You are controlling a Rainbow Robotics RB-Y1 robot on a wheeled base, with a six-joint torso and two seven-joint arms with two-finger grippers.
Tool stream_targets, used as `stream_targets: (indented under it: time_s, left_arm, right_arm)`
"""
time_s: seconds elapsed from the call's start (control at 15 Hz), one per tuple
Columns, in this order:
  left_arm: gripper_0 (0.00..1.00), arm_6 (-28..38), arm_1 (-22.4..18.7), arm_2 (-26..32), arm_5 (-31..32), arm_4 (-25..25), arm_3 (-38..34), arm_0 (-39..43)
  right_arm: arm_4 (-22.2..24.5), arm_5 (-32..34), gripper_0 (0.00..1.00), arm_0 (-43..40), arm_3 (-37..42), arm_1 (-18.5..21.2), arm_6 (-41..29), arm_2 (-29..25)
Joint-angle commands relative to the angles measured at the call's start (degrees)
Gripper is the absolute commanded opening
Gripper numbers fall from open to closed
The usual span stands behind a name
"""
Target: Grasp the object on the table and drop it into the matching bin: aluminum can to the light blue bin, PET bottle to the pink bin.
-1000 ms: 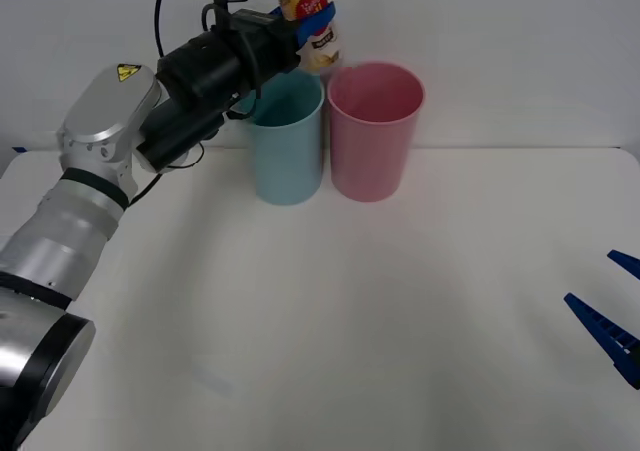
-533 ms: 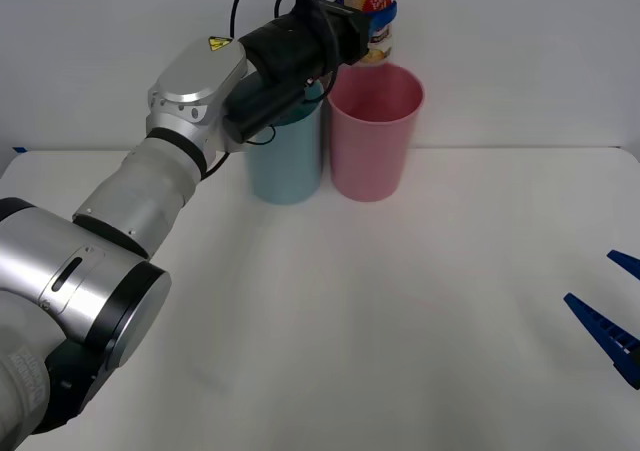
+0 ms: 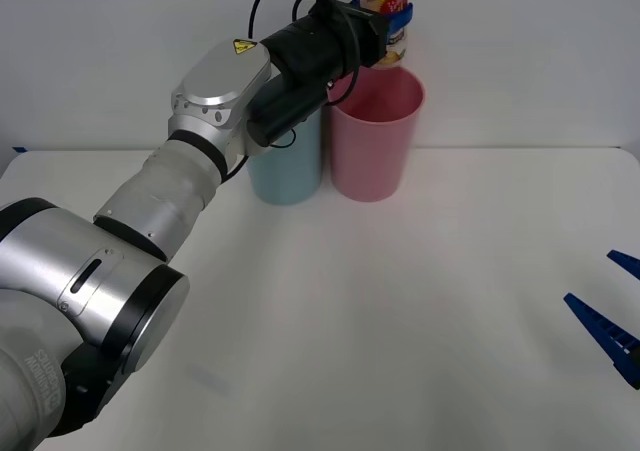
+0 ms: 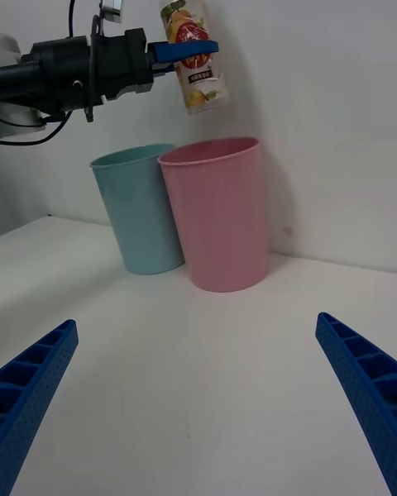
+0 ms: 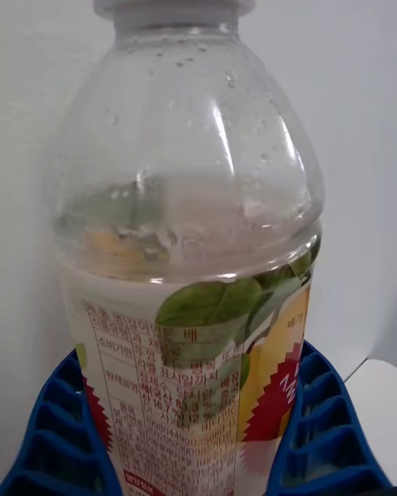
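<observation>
PET bottle [image 3: 385, 11]: clamped upright in the left gripper [image 3: 393, 16], now carried rightward from above the light blue bin [image 3: 285, 166] to over the pink bin [image 3: 374, 131]; release judged due. Right gripper [image 4: 198, 405]: spread wide, parked well above the near-right worktop [image 3: 400, 311].

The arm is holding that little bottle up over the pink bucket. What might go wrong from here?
The left gripper holds the PET bottle upright, above the pink bin, roughly over its middle. Released now, it might still clip the rim and bounce onto the table. The light blue bin stands right beside the pink one, so a deflected bottle could land in the wrong bin. The right gripper waits open, far off.
</observation>
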State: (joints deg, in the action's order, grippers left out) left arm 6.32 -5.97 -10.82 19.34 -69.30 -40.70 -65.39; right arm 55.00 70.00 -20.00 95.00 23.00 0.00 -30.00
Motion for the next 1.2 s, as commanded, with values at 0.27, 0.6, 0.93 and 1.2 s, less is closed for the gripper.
stream_targets:
  time_s: [0.27,0.6,0.93,1.2]
  left_arm:
    - [1.0,0.5,-0.5,0.0,0.3,0.7,-0.1,0.2]
    - [1.0,1.0,-4.8,0.0,4.7,5.6,-4.5,4.5]
    - [1.0,2.1,-10.4,0.1,6.7,8.7,-18.9,16.4]
    - [1.0,2.5,-16.6,0.3,8.5,12.5,-27.9,25.0]
  right_arm:
    - [0.0,0.0,1.0,0.0,0.0,0.0,0.0,0.0]
    - [0.0,0.0,1.0,0.0,0.0,0.0,0.0,0.0]
    - [0.0,0.0,1.0,0.0,0.0,0.0,0.0,0.0]
    - [0.0,0.0,1.0,0.0,0.0,0.0,0.0,0.0]
